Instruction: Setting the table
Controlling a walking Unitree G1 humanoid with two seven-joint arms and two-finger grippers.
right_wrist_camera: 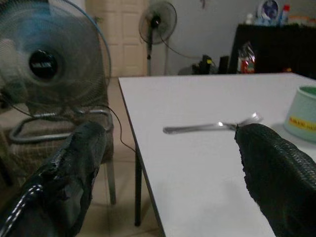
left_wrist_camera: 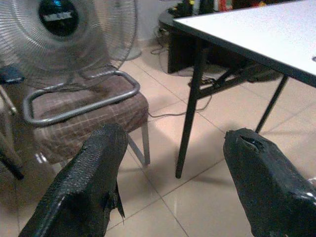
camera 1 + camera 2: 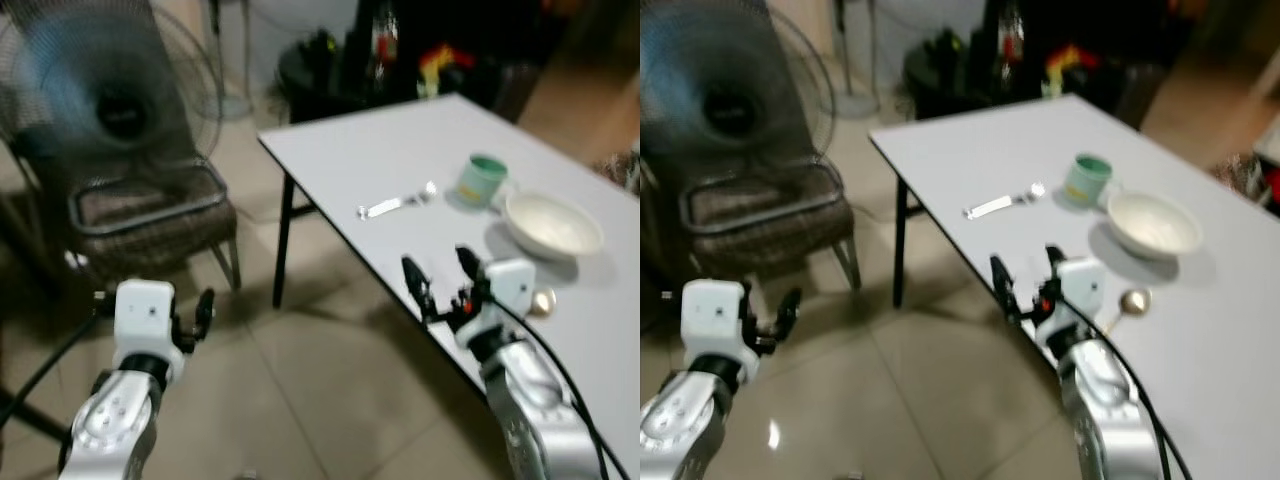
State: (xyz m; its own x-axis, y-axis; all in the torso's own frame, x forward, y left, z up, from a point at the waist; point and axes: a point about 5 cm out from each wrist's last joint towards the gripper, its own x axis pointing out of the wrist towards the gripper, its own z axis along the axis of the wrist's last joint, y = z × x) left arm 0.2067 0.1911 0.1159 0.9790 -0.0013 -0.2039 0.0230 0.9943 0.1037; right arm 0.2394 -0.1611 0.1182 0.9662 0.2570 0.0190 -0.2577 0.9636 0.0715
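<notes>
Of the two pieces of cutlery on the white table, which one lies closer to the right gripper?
The gold spoon, lying just beside the right gripper and in front of the white bowl. The silver fork lies farther up the table, left of the green cup.

Head stereo pair looks forward and down from above at the worktop (image 3: 400,150), chair (image 3: 150,215) and fan (image 3: 100,80). Both wrist cameras sit low, looking level between their own fingers; they share fan and chair.

Spoon (image 3: 541,302) handle hidden behind right hand (image 3: 440,276); cup (image 1: 306,114) cut off at edge; dark clutter (image 3: 380,55) behind table (image 3: 400,150) blurred
</notes>
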